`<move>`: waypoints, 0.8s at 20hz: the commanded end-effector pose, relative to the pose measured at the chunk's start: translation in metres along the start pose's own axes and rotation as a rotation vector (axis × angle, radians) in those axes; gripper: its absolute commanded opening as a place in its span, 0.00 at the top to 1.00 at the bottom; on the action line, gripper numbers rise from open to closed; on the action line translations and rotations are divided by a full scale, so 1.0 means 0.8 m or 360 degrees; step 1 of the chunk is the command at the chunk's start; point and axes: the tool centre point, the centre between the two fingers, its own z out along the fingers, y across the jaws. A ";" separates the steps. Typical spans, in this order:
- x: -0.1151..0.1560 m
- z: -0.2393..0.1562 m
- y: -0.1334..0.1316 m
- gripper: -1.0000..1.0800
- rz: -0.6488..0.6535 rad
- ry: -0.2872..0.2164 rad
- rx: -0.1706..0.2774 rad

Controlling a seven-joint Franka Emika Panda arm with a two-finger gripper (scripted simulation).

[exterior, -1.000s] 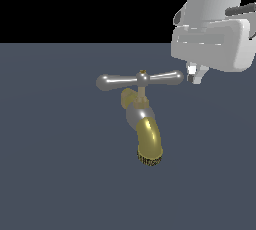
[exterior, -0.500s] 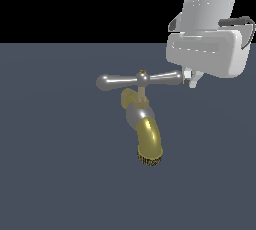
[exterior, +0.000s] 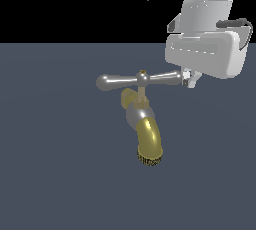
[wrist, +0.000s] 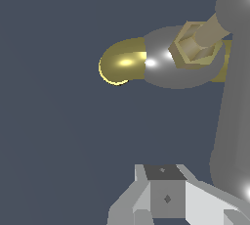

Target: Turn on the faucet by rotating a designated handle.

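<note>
**A:** Why does the gripper (exterior: 191,79) sit so low at the right of the exterior frame, level with the bar?

**B:** I judge it is set there to push sideways. The handle (exterior: 140,80) is a silver T-bar lying level across the middle of that frame, and its right-hand tip ends just where the pale fingertip (exterior: 188,78) pokes out under the white gripper body. A shove on the far end of an arm gives the most turning effect about the hub, so that is the sensible spot.

**A:** Are they touching?

**B:** Just beside, perhaps in contact; I cannot tell which from this angle.

**A:** And the jaws?

**B:** Nothing is held between them as far as I can see. How far apart they stand I cannot tell: the exterior view shows only a stub, and the wrist view shows only a grey and white part of the gripper at the lower edge.

**A:** Where is the faucet (exterior: 142,124) itself?

**B:** Centre of the exterior frame, below the bar, its brass spout (exterior: 149,143) curving down toward the lower middle. In the wrist view the spout (wrist: 122,61) shows at upper centre, with the handle (wrist: 233,101) running down the right edge, close to the gripper's side.
</note>
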 end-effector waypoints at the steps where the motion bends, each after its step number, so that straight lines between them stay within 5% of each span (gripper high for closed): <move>1: 0.000 0.000 0.006 1.00 -0.0001 0.0000 0.0000; 16: -0.004 0.001 0.055 1.00 -0.0004 0.0001 0.0000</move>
